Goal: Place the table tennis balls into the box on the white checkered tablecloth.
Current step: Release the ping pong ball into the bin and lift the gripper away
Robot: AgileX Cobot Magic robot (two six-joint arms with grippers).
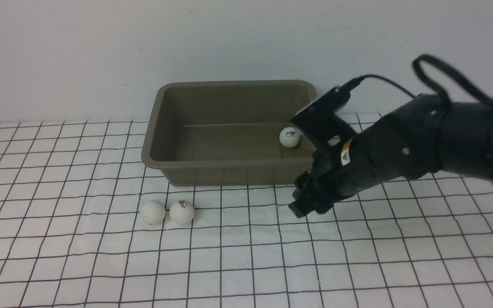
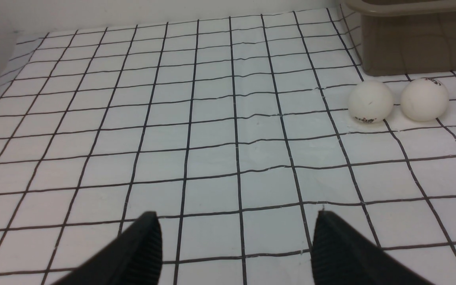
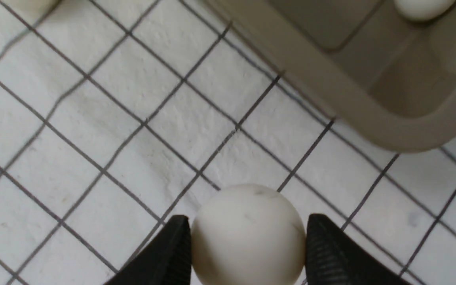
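Note:
The olive-grey box stands on the white checkered tablecloth at the back middle. One table tennis ball lies inside it at its right end. Two more balls lie side by side on the cloth in front of the box's left end; they also show in the left wrist view. My right gripper is shut on a fourth ball, held above the cloth just outside the box's front right corner. My left gripper is open and empty, low over the cloth.
A white wall rises right behind the box. The right arm reaches in from the right and hides the box's right front corner in the front view. The left arm does not show in the front view.

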